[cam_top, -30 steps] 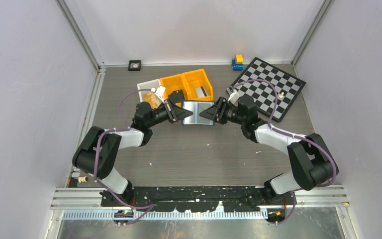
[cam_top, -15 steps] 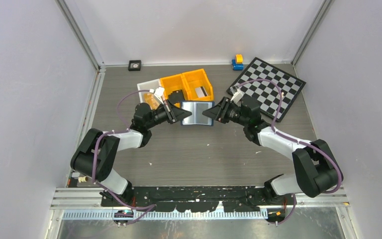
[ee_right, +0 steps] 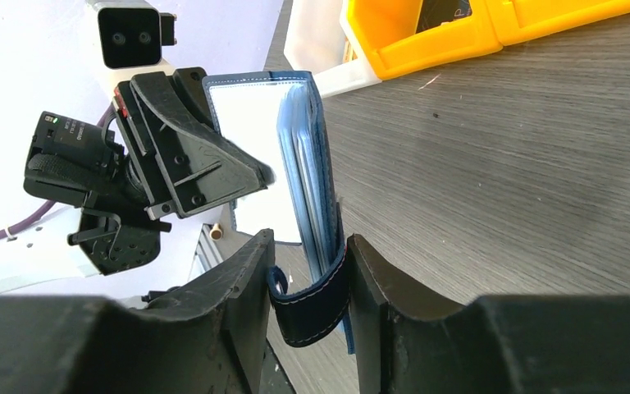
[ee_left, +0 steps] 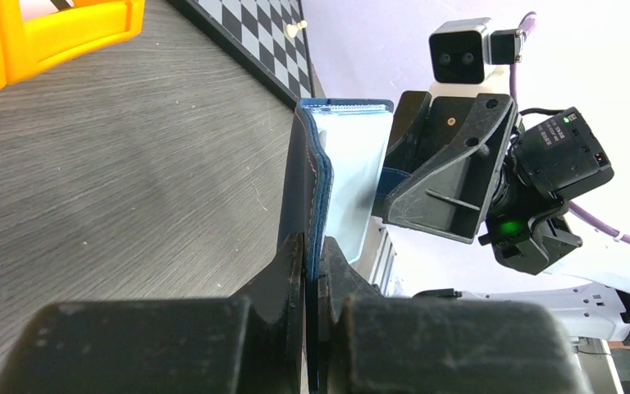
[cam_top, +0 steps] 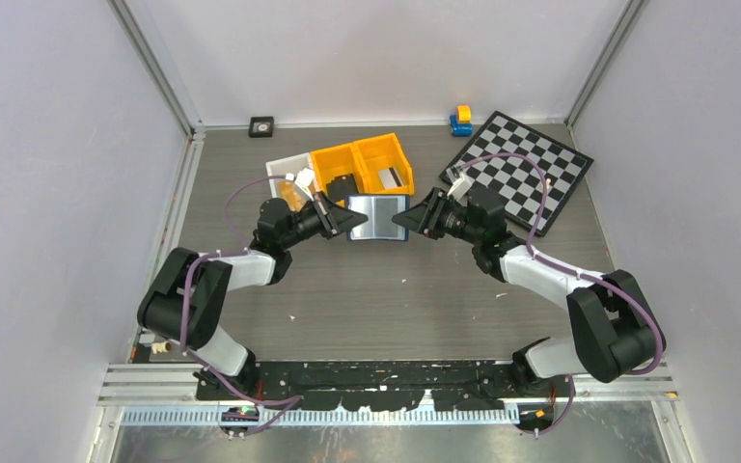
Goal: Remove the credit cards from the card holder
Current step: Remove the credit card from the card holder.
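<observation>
The navy card holder (cam_top: 377, 216) hangs open above the table between my two grippers, its pale blue-grey inside facing up. My left gripper (cam_top: 352, 221) is shut on the holder's left edge (ee_left: 308, 180), the jaws pinching the thin flap (ee_left: 312, 254). My right gripper (cam_top: 403, 221) stands partly closed round the right flap (ee_right: 308, 164). The snap tab (ee_right: 312, 308) is curled between its two fingers and touches both. Only layered pocket edges show in the right wrist view. I cannot pick out any credit cards.
Two orange bins (cam_top: 362, 159) and a white tray (cam_top: 283, 170) stand just behind the holder; the right bin holds a flat grey item (cam_top: 393, 177). A chessboard (cam_top: 521, 169) lies at back right, with a blue and yellow toy (cam_top: 460, 120) beside it. A small black square (cam_top: 261, 125) is at the back.
The holder and both grippers are in about the same place. The right arm's elbow has swung outward to the right. Both grips stay on the holder.
</observation>
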Motion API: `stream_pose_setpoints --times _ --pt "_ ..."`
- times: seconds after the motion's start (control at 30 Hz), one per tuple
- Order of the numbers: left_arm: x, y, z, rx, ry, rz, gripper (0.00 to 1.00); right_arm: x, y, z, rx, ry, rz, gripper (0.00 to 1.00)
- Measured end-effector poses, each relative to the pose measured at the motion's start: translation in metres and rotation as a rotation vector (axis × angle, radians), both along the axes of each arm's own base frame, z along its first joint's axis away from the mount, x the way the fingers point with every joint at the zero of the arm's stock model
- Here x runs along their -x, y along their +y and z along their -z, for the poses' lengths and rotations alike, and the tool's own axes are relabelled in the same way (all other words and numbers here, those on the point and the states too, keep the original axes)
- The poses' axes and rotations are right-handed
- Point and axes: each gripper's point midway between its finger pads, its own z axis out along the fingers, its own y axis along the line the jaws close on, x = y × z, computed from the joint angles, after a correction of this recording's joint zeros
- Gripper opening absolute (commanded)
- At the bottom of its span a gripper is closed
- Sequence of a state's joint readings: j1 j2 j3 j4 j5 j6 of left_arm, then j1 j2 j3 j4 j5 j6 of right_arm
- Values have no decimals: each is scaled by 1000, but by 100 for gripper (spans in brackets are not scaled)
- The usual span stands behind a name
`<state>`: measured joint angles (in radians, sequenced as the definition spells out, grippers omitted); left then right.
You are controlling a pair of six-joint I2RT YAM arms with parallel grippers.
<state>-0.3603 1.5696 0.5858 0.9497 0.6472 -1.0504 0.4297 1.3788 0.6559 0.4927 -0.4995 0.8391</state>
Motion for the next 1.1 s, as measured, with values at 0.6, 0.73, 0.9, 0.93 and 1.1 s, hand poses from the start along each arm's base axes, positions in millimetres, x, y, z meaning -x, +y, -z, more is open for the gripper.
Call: stream_pose_setpoints --times 0.6,0.73,0.9,0.93,1.1 --pt "-4 1 23 -11 73 -7 0 2 2 -4 -14 -8 -17 35" --pt "-4 1 23 -11 76 -6 0 2 2 -4 -14 -7 -17 28" --pt "-4 1 23 -9 77 -5 0 2 2 -3 -10 -4 -15 27" --pt "-4 1 23 -9 78 -4 0 2 1 -2 -8 -2 -13 27" --pt "-3 0 23 -8 78 1 0 1 -1 7 21 21 3 22"
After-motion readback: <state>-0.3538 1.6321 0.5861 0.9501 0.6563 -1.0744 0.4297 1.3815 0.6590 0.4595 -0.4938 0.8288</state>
